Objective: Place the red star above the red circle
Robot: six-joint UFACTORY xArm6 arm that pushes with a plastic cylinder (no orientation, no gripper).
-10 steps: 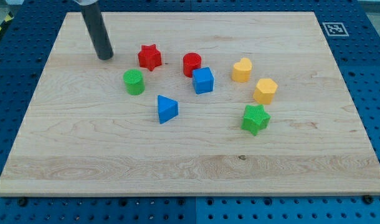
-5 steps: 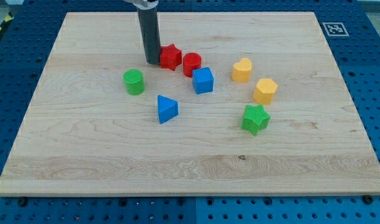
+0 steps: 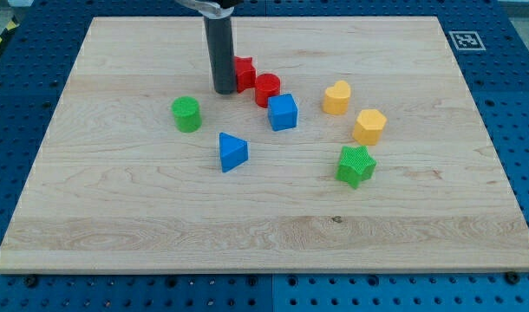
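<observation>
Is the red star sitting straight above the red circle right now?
No, the red star sits up and to the view's left of the red circle, with my tip at the star's left side.

We had my tip (image 3: 225, 90) pressed against the view's left side of the red star (image 3: 244, 72), partly hiding it. The star touched the red circle (image 3: 267, 89), sitting up and to the view's left of it. A blue cube (image 3: 283, 112) stood just below the circle on the wooden board (image 3: 117, 217).

Pale, smooth-grained wooden board (image 3: 117, 217); matt, finely ribbed plastic red star (image 3: 244, 71); dark matt rod.
</observation>
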